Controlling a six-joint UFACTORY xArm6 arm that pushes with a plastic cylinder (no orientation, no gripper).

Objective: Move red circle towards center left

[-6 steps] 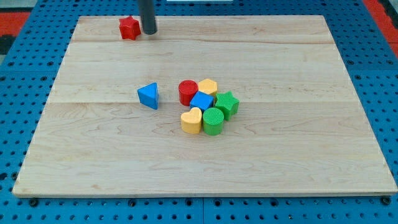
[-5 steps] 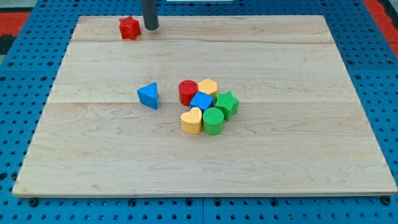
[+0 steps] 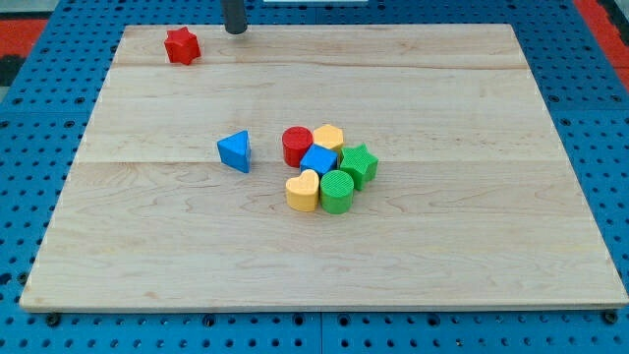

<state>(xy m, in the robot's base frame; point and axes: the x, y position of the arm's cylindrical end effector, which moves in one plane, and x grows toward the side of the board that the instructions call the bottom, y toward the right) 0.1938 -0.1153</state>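
The red circle [image 3: 296, 146] stands near the board's middle, at the left of a cluster of blocks. It touches a yellow block [image 3: 328, 137] and a blue square block [image 3: 318, 161]. My tip [image 3: 235, 31] is at the view's top edge of the board, far above the red circle and to the right of a red star [image 3: 181, 45]. The tip touches no block.
The cluster also holds a yellow heart [image 3: 303, 191], a green circle [image 3: 337, 191] and a green star [image 3: 359, 164]. A blue triangle [image 3: 235, 150] lies alone to the left of the red circle. The wooden board [image 3: 472, 226] rests on a blue pegboard.
My tip has moved up towards the view's top edge. The red star has shifted left, away from the tip. The cluster and blue triangle have not moved.
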